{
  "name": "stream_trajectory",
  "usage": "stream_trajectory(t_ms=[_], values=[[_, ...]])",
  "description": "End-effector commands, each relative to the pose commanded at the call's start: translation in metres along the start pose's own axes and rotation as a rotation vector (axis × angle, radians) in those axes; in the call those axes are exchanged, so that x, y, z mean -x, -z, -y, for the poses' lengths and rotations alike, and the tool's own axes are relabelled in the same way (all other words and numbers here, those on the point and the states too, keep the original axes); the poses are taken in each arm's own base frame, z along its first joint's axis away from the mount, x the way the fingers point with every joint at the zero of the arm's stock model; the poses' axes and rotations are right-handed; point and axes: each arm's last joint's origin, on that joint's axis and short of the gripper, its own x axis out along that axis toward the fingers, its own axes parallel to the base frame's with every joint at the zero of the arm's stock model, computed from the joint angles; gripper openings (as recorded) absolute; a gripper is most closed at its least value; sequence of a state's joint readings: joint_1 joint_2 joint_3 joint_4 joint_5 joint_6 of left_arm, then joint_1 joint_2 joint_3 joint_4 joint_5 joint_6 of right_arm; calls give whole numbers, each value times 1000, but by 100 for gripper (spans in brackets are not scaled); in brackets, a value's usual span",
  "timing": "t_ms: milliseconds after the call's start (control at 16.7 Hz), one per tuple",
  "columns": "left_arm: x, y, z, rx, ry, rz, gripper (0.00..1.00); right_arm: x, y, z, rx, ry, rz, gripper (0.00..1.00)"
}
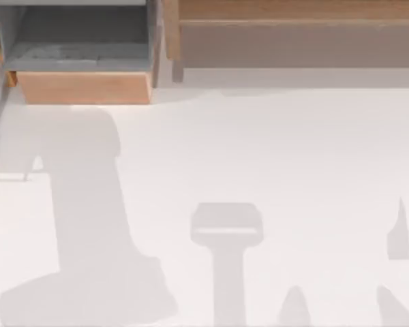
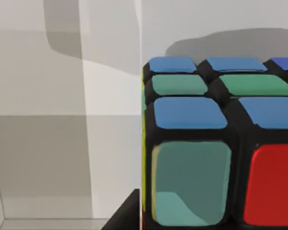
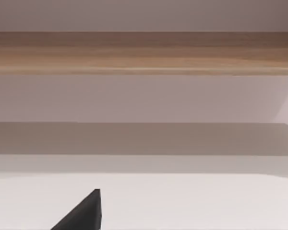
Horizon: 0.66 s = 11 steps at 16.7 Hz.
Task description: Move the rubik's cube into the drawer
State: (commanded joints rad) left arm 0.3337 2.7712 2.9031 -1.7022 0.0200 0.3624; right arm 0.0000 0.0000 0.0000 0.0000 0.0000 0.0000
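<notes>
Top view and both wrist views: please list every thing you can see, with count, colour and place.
drawer: one, tan wooden front, grey inside, pulled open at the table's far left.
shelf: one, long, wooden, far side, right of the drawer.
table: one, white, with arm shadows on it.
rubik's cube: one, blue, green and red stickers in a black grid, close before the left wrist camera.
right gripper: one dark fingertip, pointing toward the shelf.

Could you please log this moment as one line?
drawer: open, top-left | rubik's cube: close before left wrist camera | shelf: ahead of right wrist
</notes>
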Motion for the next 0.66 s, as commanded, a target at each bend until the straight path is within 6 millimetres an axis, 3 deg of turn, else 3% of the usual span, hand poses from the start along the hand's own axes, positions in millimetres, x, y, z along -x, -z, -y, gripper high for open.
stream_trajectory(t_ms=[300,660], values=[[0,0,0,0,0,0,98,0,0,0,0,0,0,100],[0,0,0,0,0,0,100,0,0,0,0,0,0,100]])
